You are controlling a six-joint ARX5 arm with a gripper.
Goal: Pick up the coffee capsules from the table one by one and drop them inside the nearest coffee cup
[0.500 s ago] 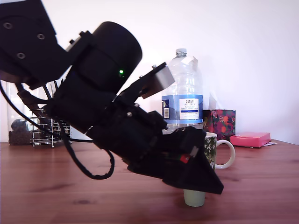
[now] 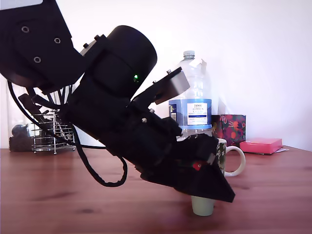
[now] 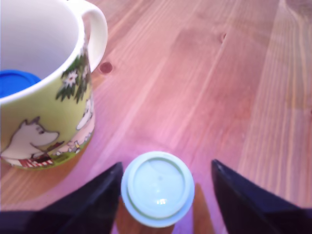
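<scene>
Straddling the pale green capsule [image 3: 157, 188] now, the gripper [image 3: 165, 168] stands wide open and has hold of nothing. One dark finger [image 3: 100, 192] sits just beside the flange; the other is apart, with bare wood between it and the capsule.

And here is the capsule itself: sage green, round, a flat pale top ringed by a thin flanged rim, with a small glint of light on it. In the exterior view it stands on the table [image 2: 48, 195] at about five o'clock in the frame, a short tapered cup shape, its upper part hidden under the black gripper [image 2: 214, 192].

The coffee cup [image 3: 48, 112] stands upright near the capsule, not touching it. It has yellow-green sides, a white hippo-like figure, dark leaves with a white flower, and a white handle and interior. Look inside: the blue capsule [image 3: 17, 83] is lying in the cup, only its edge showing.

In the exterior view the cup sits at about one o'clock from the green capsule. A clear water bottle [image 2: 192, 97] rises behind it near twelve o'clock, and a pink box [image 2: 261, 145] lies out at three o'clock.
</scene>
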